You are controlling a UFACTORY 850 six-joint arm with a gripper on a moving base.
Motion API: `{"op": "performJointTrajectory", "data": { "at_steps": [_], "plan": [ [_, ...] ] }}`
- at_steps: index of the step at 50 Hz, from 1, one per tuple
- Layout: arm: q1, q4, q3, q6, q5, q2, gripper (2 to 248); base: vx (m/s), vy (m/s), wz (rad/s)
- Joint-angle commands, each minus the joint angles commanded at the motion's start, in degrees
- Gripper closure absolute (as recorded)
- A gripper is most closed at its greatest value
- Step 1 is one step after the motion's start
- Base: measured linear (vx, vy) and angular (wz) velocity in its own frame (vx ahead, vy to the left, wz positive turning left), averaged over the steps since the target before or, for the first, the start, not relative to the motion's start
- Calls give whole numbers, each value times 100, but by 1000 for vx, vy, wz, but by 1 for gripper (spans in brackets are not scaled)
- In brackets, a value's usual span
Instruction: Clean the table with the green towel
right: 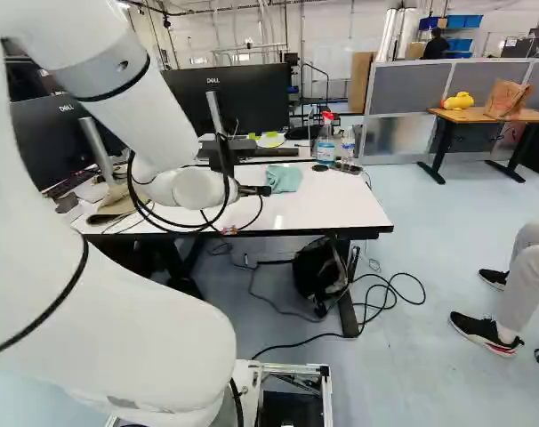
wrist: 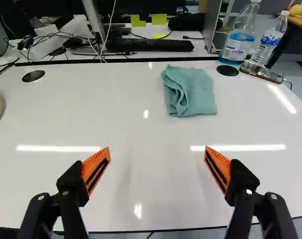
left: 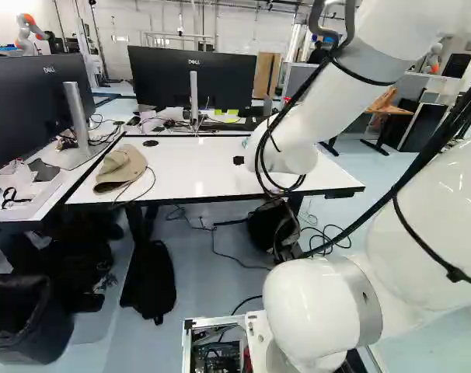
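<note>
Our white, rounded arm [left: 321, 116] wears a grey band [left: 361, 299] towards four o'clock in the left base view, plus black cables [left: 453, 120]; our black gripper [right: 254, 190] has ridged orange pads [wrist: 92, 162].

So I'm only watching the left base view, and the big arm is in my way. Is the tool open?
Observer: Yep. In the wrist view, the tool is wide open, holding nothing.
Operator: Cool! Is there stuff near the green towel that I could bump?
Observer: Maybe. The right base view shows two bottles standing past the towel and off to one side, near the far edge of the table.
</note>
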Motion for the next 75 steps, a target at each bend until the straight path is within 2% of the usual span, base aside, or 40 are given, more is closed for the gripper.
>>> {"op": "performJointTrajectory", "data": {
  "at_steps": [22,38,59,75],
  "plan": [
    [-18,0,652,0,978,188,3,0,0,0],
    [-27,0,992,0,1488,286,3,0,0,0],
    [-34,0,1274,0,1911,368,3,0,0,0],
    [-37,0,1360,0,2039,392,3,0,0,0]
  ]
}}
